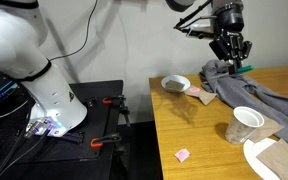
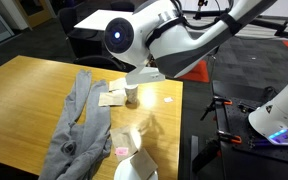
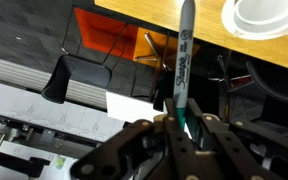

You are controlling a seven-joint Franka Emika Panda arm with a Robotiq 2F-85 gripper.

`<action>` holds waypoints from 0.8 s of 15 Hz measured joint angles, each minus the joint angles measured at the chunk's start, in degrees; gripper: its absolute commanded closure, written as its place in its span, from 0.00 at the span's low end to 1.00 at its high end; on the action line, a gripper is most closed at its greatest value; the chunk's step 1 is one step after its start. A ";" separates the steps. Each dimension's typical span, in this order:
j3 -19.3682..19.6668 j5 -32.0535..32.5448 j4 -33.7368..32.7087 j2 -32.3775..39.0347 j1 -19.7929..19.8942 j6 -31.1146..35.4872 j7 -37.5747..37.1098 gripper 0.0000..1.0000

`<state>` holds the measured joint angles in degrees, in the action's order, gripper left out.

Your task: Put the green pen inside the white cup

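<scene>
Currently: Pen in Grasp, Transfer to Cup Pending

**Step in hand.** The gripper (image 1: 234, 58) hangs well above the table (image 1: 194, 130), and its fingers are clamped on the green pen (image 3: 185, 60). The pick is judged complete, and the carry to the white cup (image 1: 246, 125) is the open step. The cup stands upright on the table, well apart from the gripper and just beside the plate (image 1: 254, 158).

**Next move.** Judged requirement: bring the pen over the cup's rim, line its free end up with the opening, descend, then release. The cup looks light, so a knock on its rim could tip it.

**View comparison.**
- The wrist view alone shows the grip. The fingers close on the pen's green end, and the printed barrel projects away past the table edge. A white round rim in the upper right corner is probably the cup.
- In an exterior view the gripper's height over the grey cloth (image 1: 259, 90) and its offset from the cup are plain. The pen is only a green fleck there.
- In an exterior view filled by the arm, neither the fingers nor the pen can be made out. The cup (image 2: 132, 94) is visible beyond the cloth.
</scene>
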<state>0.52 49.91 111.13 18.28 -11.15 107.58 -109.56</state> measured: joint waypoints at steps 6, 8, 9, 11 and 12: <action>-0.03 3.35 -1.63 1.64 -0.04 -3.51 -11.90 0.96; -0.04 5.35 -1.96 2.17 -0.04 -3.65 -14.53 0.96; -0.05 6.59 -2.10 2.47 -0.05 -3.65 -15.57 0.96; -0.14 9.39 -2.24 3.04 -0.06 -3.65 -16.91 0.96; -0.22 10.93 -2.33 3.37 -0.06 -3.65 -17.02 0.96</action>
<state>0.30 60.83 108.81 21.65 -11.21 103.93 -126.57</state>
